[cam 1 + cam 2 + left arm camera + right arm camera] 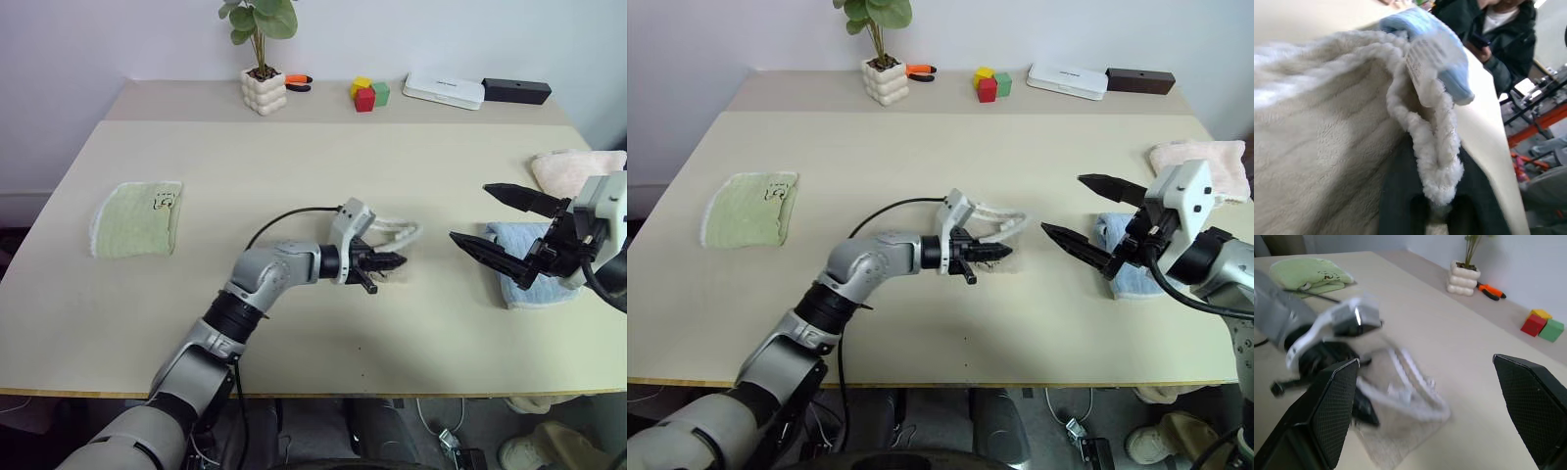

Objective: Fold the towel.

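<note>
The towel (400, 233), a beige-tan terry cloth with whitish edging, lies folded small at the table's middle. My left gripper (380, 262) points right at its near edge and is shut on the towel's fluffy hem (1437, 147), which runs down between the dark fingers (1400, 200); a white tag (1422, 63) hangs from that hem. My right gripper (470, 211) hovers to the right of the towel, apart from it and open wide with nothing between its fingers (1327, 406). The right wrist view looks over the towel (1410, 396) at the left gripper.
A pale green folded towel (137, 220) lies at the left. A light blue one (519, 264) sits under my right gripper, a pink one (573, 166) behind it. A plant pot (264, 90), pliers, blocks (367, 93) and boxes (444, 90) line the back. A person (1488, 29) sits off to the right on the near side of the table.
</note>
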{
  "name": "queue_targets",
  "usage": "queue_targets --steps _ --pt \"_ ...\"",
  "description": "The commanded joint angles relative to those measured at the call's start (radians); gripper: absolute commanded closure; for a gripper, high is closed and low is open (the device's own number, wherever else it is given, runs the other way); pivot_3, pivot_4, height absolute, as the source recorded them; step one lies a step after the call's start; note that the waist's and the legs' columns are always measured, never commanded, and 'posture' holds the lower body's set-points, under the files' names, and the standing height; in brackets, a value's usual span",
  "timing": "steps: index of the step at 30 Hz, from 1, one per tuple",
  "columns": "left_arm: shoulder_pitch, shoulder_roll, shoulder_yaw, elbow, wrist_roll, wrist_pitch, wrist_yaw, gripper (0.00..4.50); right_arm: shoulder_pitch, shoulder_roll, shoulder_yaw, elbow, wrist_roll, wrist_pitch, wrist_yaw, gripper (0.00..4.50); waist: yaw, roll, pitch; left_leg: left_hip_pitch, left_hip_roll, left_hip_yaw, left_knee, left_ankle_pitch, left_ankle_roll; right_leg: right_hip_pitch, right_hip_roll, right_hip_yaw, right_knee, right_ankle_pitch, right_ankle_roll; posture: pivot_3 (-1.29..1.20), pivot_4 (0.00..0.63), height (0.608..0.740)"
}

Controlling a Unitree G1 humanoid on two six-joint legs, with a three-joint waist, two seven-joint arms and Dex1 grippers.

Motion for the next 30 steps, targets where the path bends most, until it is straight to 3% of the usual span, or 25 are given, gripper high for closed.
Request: queue_targets --steps 1,5,9,13,18,19,21,22,28,29,30 --pt "-0.008 -0.011 0.017 0.009 0.067 -0.052 -0.027 2.12 -0.006 0.005 -0.007 -0.031 0.013 -0.007 -0.021 0.0 -0.003 0.0 0.0 0.0 0.0 0.0 0.0 0.0 0.0 0.0 0.0 0.0 0.0 0.0 0.0 0.0 0.15 0.74" --pt "0.004 -0.008 0.035 -0.005 0.098 -0.047 -0.045 0.11 -0.028 0.007 0.017 -0.012 0.014 -0.008 -0.028 0.0 -0.003 0.0 0.0 0.0 0.0 0.0 0.0 0.0 0.0 0.0 0.0 0.0 0.0 0.001 0.002 0.0 0.15 0.74" --pt "0.014 -0.011 0.091 -0.087 0.055 -0.024 -0.078 0.11 -0.052 0.005 0.044 0.017 -0.003 -0.023 -0.022 0.0 -0.002 0.0 0.0 0.0 0.0 0.0 0.0 0.0 0.0 0.0 0.0 0.0 0.0 0.001 0.002 0.0 0.15 0.74" --pt "0.023 -0.014 0.136 -0.089 0.107 -0.096 -0.054 0.11 -0.114 0.029 0.09 0.059 -0.016 -0.033 -0.044 0.0 -0.002 0.0 0.0 0.001 0.0 0.0 0.0 0.0 0.0 0.0 0.0 0.0 0.0 0.001 0.002 0.0 0.15 0.74" --pt "0.031 -0.015 0.264 -0.111 0.066 -0.09 -0.001 0.11 -0.212 0.181 0.183 0.072 -0.049 -0.033 -0.213 0.0 -0.008 0.001 0.0 0.001 0.001 0.0 -0.001 0.0 0.0 0.0 0.001 0.0 0.001 0.002 0.003 0.0 0.15 0.74" --pt "0.03 -0.019 0.29 -0.103 0.075 -0.105 0.029 0.34 -0.232 0.228 0.201 0.075 -0.055 -0.023 -0.269 0.0 -0.006 0.001 0.0 0.001 0.001 0.0 0.0 0.0 0.0 0.0 0.001 0.0 0.001 0.002 0.003 0.0 0.15 0.74" --pt "0.027 -0.034 0.346 -0.075 0.099 -0.148 0.107 0.93 -0.259 0.336 0.225 0.085 -0.063 0.005 -0.4 0.53 -0.005 0.001 0.0 0.001 0.0 -0.001 0.0 0.0 0.0 0.0 0.0 0.0 0.002 0.003 0.005 0.0 0.15 0.74" --pt "0.028 -0.042 0.366 -0.069 0.102 -0.159 0.133 1.44 -0.259 0.374 0.24 0.081 -0.075 0.01 -0.438 0.88 -0.003 0.001 0.0 0.001 0.0 -0.001 0.0 0.0 0.0 0.0 0.0 0.0 0.002 0.003 0.005 0.0 0.15 0.74" --pt "0.06 -0.084 0.364 -0.072 0.159 -0.224 0.201 4.39 -0.19 0.544 0.414 0.033 -0.23 -0.044 -0.581 3.87 0.002 0.001 0.0 -0.002 0.0 -0.001 0.0 0.0 0.0 -0.001 0.0 -0.001 0.001 0.003 0.006 0.0 0.15 0.74" --pt "0.065 -0.092 0.357 -0.078 0.163 -0.225 0.2 4.5 -0.178 0.565 0.44 0.032 -0.257 -0.053 -0.602 4.41 0.001 0.001 0.0 -0.002 0.0 -0.001 0.0 0.0 0.0 -0.002 0.0 -0.001 0.001 0.003 0.006 0.0 0.15 0.74" --pt "0.068 -0.1 0.352 -0.084 0.166 -0.223 0.202 4.5 -0.162 0.577 0.473 0.032 -0.291 -0.068 -0.611 4.46 0.0 0.001 0.0 -0.003 0.0 -0.001 0.0 0.0 0.0 -0.003 0.0 -0.001 0.001 0.003 0.006 0.0 0.15 0.74"
